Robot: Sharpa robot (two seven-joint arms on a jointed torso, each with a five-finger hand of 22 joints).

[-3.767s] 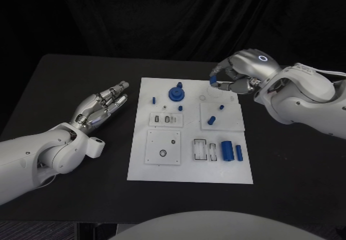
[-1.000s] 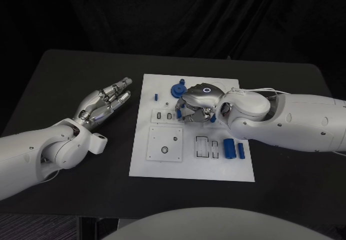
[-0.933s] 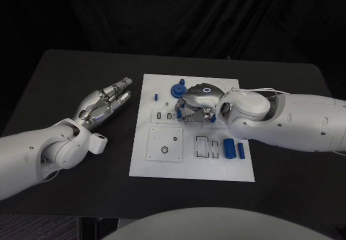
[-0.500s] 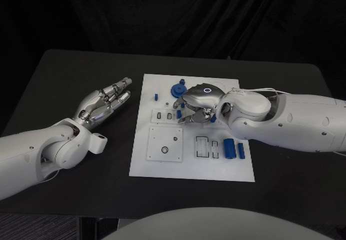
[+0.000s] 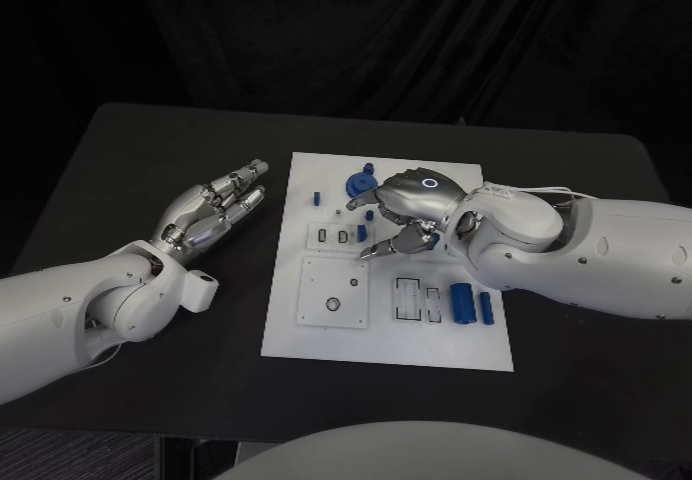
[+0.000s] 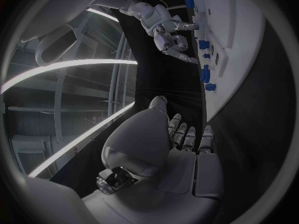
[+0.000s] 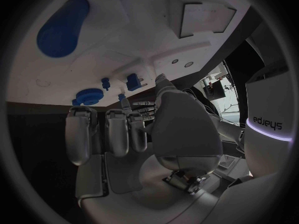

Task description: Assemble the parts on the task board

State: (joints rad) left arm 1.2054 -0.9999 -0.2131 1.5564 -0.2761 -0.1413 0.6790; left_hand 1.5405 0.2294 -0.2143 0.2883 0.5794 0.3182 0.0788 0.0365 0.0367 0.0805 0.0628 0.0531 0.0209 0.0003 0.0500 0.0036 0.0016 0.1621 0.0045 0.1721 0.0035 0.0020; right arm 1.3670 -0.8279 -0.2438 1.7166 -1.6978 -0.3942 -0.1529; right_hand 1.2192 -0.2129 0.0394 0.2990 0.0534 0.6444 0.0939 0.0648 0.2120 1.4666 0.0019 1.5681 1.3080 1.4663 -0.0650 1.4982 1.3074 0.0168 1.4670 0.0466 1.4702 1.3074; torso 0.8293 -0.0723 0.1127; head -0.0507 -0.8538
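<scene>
Near parts: two blue cylinders (image 5: 470, 303) lie side by side near the board's (image 5: 382, 345) right edge, beside two slots (image 5: 418, 298); bare white board runs from there to the near edge.
Left hand (image 5: 212, 209): raised above the table (image 5: 130, 150) just off the board's left edge, fingers straight and a little apart, holding nothing.
Right hand (image 5: 402, 215): over the board's middle, fingers spread and pointing down-left, nothing gripped; fingertip (image 5: 369, 254) close above the board.
Far parts: blue round piece (image 5: 361, 183) and small peg (image 5: 313, 197) near the far edge.
Room: open black table lies left and near.
</scene>
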